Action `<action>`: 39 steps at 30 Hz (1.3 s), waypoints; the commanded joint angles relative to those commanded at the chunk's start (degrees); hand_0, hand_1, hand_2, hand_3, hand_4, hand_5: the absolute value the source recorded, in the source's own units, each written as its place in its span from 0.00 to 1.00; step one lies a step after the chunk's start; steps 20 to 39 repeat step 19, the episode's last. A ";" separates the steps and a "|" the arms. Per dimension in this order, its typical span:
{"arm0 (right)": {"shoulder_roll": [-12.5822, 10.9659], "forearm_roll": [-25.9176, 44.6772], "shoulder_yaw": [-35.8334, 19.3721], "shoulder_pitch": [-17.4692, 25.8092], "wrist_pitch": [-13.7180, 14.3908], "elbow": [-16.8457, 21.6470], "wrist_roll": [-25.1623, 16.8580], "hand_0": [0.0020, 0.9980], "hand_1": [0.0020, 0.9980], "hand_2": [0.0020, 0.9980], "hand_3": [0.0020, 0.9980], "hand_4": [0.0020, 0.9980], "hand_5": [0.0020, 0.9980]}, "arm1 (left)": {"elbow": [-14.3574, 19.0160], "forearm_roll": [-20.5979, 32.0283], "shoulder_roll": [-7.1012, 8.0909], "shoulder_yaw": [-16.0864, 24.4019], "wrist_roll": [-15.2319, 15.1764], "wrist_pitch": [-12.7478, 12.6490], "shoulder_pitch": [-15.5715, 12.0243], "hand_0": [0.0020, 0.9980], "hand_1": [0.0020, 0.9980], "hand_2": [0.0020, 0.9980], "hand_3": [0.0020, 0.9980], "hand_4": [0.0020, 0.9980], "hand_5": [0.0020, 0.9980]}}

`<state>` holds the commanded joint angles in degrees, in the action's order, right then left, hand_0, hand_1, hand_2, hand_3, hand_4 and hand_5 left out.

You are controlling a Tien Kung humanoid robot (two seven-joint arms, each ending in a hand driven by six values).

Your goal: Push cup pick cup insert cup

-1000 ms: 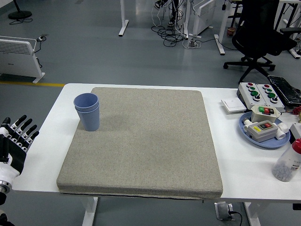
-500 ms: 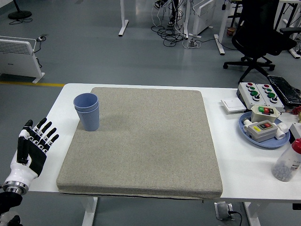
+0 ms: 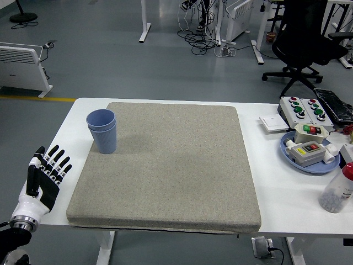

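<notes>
Two blue cups point(image 3: 102, 130) stand nested, one inside the other, upright on the far left part of the grey mat point(image 3: 165, 165). My left hand point(image 3: 47, 172) hovers at the table's near left corner, fingers spread and empty, well short of the cups and below-left of them. The right hand is out of the picture.
A white table point(image 3: 276, 187) carries the mat. On its right side sit a blue plate point(image 3: 317, 165) with button boxes, a white control box point(image 3: 303, 109) with coloured buttons, a white switch plate point(image 3: 273, 123) and a clear bottle point(image 3: 337, 189) with a red cap.
My left hand moved right toward the table's left edge and dropped slightly lower. The cups have not moved.
</notes>
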<state>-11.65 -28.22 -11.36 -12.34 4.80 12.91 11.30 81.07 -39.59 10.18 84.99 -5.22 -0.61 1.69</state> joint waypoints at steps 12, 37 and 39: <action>-0.08 -2.22 -1.04 0.92 -0.16 0.08 0.63 0.73 0.67 0.69 0.58 0.15 0.38 | -0.57 0.13 -0.03 0.10 -0.09 -0.12 -0.70 0.97 0.96 1.00 0.98 0.66 1.00; -0.06 -2.19 -0.96 0.88 0.09 0.05 0.40 0.73 0.67 0.69 0.58 0.15 0.38 | -0.71 0.67 -0.07 0.08 -0.89 -0.45 -0.37 0.97 0.96 1.00 0.98 0.66 1.00; -0.06 -2.19 -0.96 0.88 0.09 0.05 0.40 0.73 0.67 0.69 0.58 0.15 0.38 | -0.71 0.67 -0.07 0.08 -0.89 -0.45 -0.37 0.97 0.96 1.00 0.98 0.66 1.00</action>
